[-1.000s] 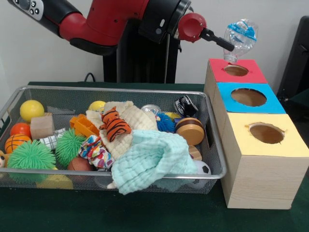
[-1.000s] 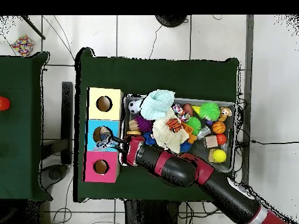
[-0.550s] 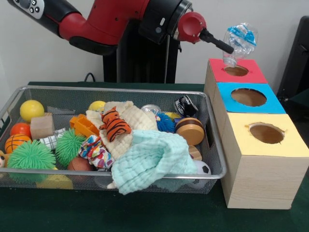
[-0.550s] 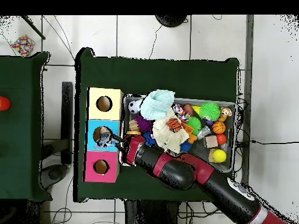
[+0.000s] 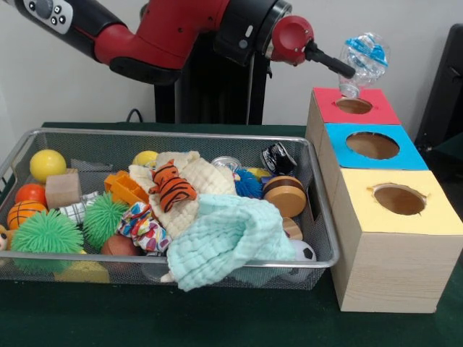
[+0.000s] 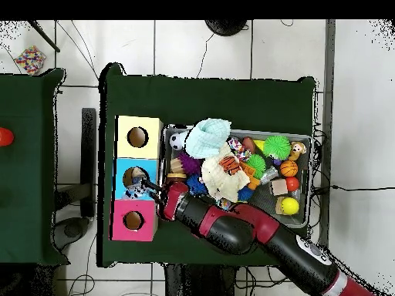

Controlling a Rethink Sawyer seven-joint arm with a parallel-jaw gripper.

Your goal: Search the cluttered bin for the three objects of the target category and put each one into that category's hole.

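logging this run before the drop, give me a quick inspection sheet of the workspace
surface: dark green cloth table
job's things: crushed clear plastic bottle with blue label, held above the blue box; blue box and yellow box holes open
clutter: wire bin full of balls, spiky toys, a tiger toy, a mint cloth
end effector: shut on the bottle
cables: black cables on the floor
surroundings: tiled floor, second green table
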